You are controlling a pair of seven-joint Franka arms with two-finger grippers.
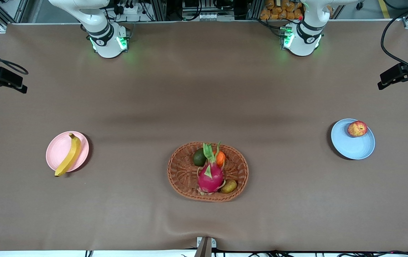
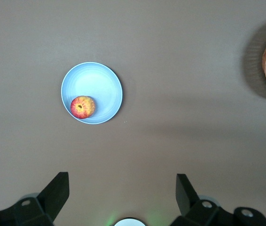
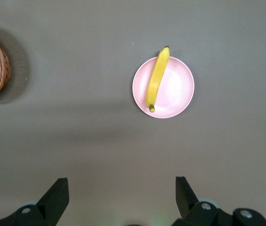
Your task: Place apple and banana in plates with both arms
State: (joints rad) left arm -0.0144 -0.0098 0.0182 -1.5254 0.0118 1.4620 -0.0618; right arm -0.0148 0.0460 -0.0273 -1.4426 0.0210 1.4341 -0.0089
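The red-and-yellow apple (image 1: 357, 129) lies in the light blue plate (image 1: 353, 147) toward the left arm's end of the table; both show in the left wrist view, the apple (image 2: 82, 107) on the plate (image 2: 100, 82). The yellow banana (image 1: 69, 155) lies across the pale pink plate (image 1: 59, 147) toward the right arm's end, its tip past the rim nearer the front camera; it shows in the right wrist view (image 3: 157, 78) on the plate (image 3: 175, 89). My left gripper (image 2: 122, 188) and right gripper (image 3: 122, 190) are open, empty, high above bare table. Both arms are held out toward the table ends.
An oval woven brown basket (image 1: 182, 171) stands mid-table nearer the front camera, holding a pink dragon fruit (image 1: 210, 175), a green fruit, an orange fruit and a kiwi-like fruit (image 1: 228, 186). Its edge shows in both wrist views. My black grippers hang at both table ends.
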